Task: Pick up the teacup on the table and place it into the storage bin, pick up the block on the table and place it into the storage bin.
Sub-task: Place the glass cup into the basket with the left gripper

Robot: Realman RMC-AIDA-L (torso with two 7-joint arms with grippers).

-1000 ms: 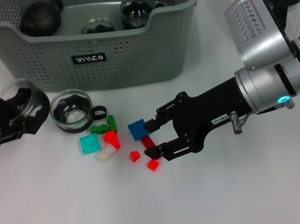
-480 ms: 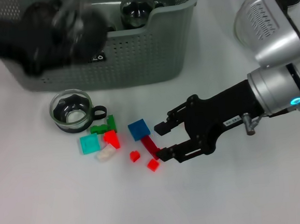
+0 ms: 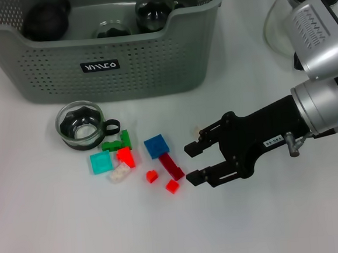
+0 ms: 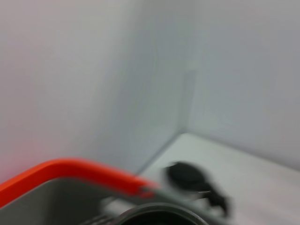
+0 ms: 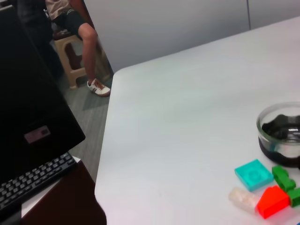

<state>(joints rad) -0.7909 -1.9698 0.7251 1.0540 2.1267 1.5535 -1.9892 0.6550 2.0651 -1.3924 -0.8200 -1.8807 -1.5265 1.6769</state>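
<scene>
**Sorting cups and blocks into the bin: part done, much left**

Looking at the storage bin (image 3: 110, 55), three dark round pieces of tea ware are seen inside it, so some of the work appears done. One glass teacup (image 3: 81, 125) is seen on the table (image 3: 270, 224), just in front of the bin's perforated wall, with its black handle pointing toward the blocks. A loose cluster of blocks lies beside it: a blue block (image 3: 156, 145), a dark red bar (image 3: 172, 165), two small red cubes, a teal tile (image 3: 101, 162), a green piece (image 3: 118, 143) and a pale one. None is held.

The right gripper (image 3: 193, 162) is held low, close beside the dark red bar, its fingers spread apart and nothing between them. The left gripper is not seen in the head view, and its fingers are nearly closed, most likely on something. One cup and every block are judged to be left.
</scene>
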